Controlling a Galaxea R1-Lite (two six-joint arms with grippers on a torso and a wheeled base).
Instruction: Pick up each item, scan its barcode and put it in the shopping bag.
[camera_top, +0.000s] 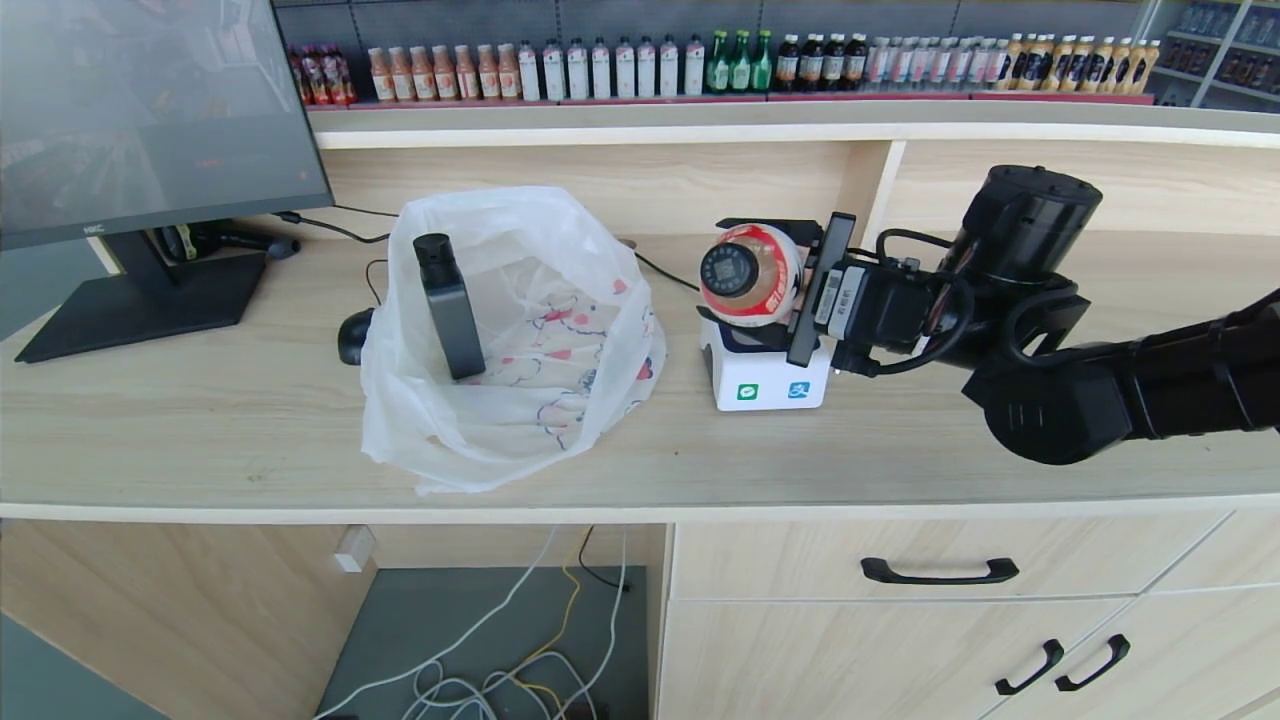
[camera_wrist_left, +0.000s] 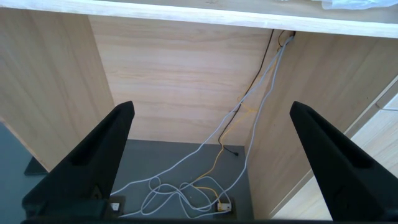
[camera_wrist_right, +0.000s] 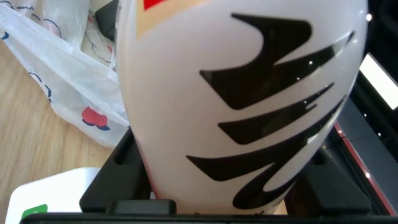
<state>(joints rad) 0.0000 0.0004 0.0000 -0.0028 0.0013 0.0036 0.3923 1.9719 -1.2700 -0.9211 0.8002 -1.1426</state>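
R gripper (camera_top: 758, 282) is clamped on a bottle (camera_top: 750, 272), w/ one finger above it and one below. The bottle lies on its side, dark cap toward the camera, and it hangs just over the white scanner box (camera_top: 770, 385) on the counter (camera_top: 200, 430). In the right wrist view the bottle (camera_wrist_right: 249, 106) is white w/ black stripes and sits between the two black fingers. The box corner (camera_wrist_right: 50, 193) is under it and the bag (camera_wrist_right: 56, 68) is near.

The shopping bag (camera_top: 560, 400) stands open on the counter, to the left of the scanner and apart from it. A dark grey bottle (camera_top: 450, 310) stands upright inside it. A mouse (camera_top: 353, 337) is just left of the bag, and a monitor (camera_top: 150, 110) is at far left.

L gripper (camera_wrist_left: 211, 106) hangs below the counter, fingers (camera_wrist_left: 99, 162) spread wide, holding nothing. Cables (camera_wrist_left: 186, 193) lie on the floor beyond it.
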